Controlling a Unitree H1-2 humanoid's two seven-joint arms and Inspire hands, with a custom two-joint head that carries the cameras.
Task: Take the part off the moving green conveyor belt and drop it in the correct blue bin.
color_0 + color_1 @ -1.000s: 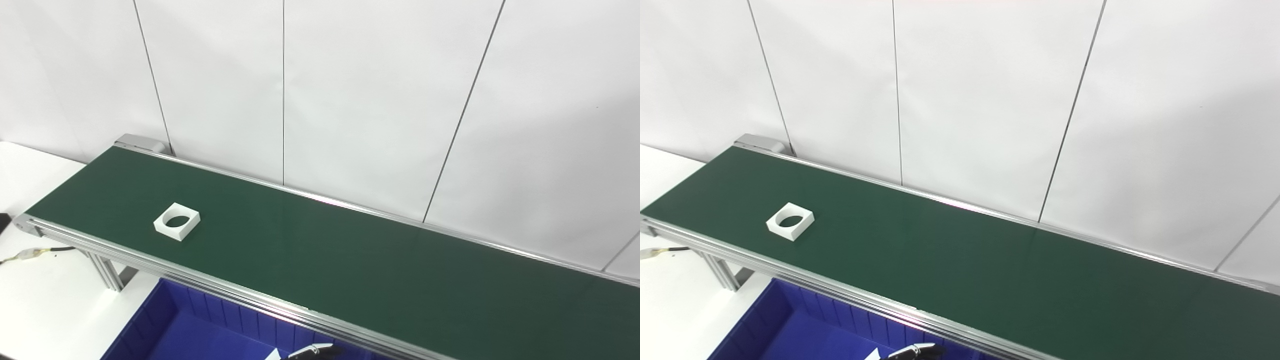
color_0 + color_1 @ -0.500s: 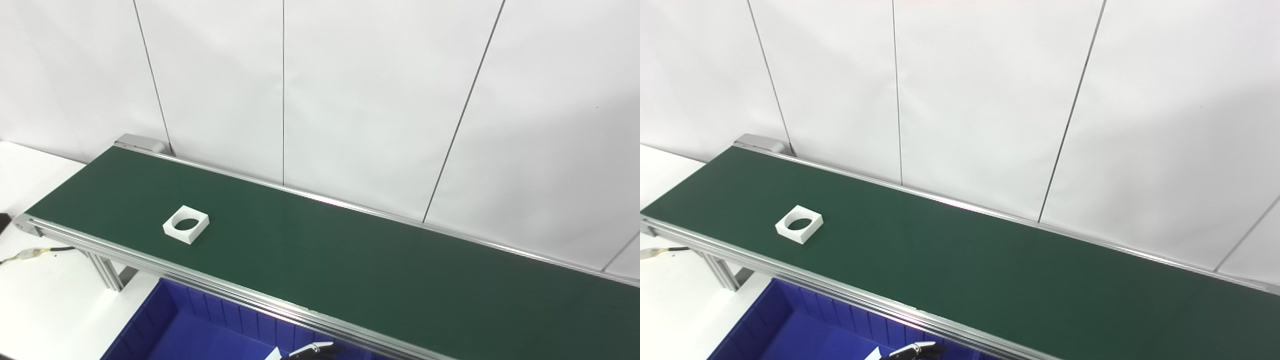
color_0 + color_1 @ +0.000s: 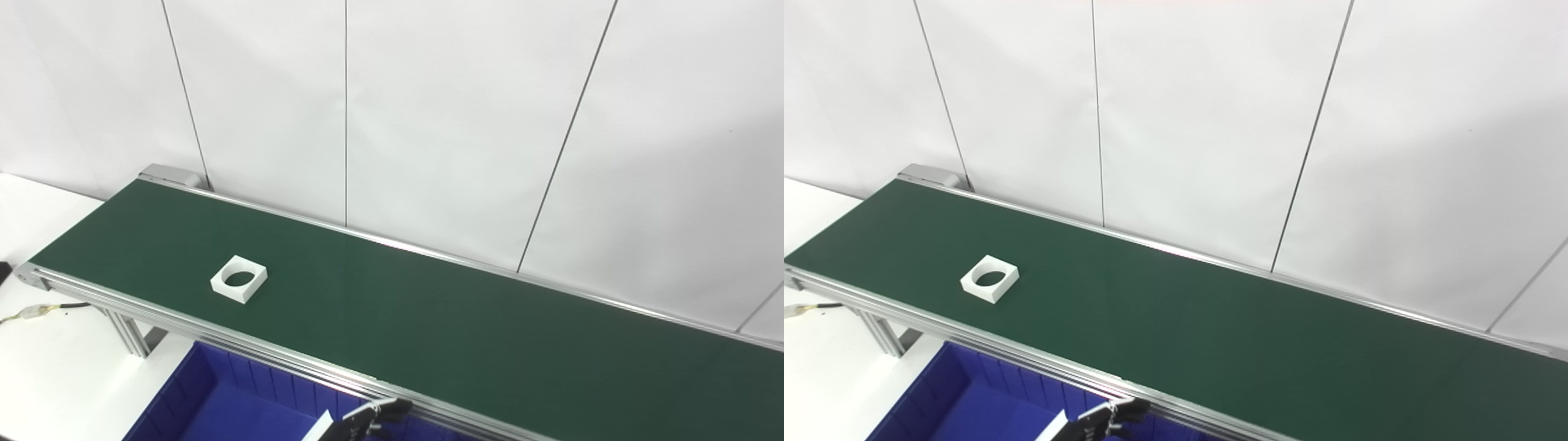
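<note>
Part on conveyor belt looks rigid, light, smooth; pinch opposite outer walls. Hand barely visible at the bottom edge: grip state indeterminate.

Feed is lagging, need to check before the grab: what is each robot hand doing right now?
Left robot hand: only its fingertips show at the bottom edge above the bin; open or closed cannot be told.
Right robot hand: not in view.
</note>
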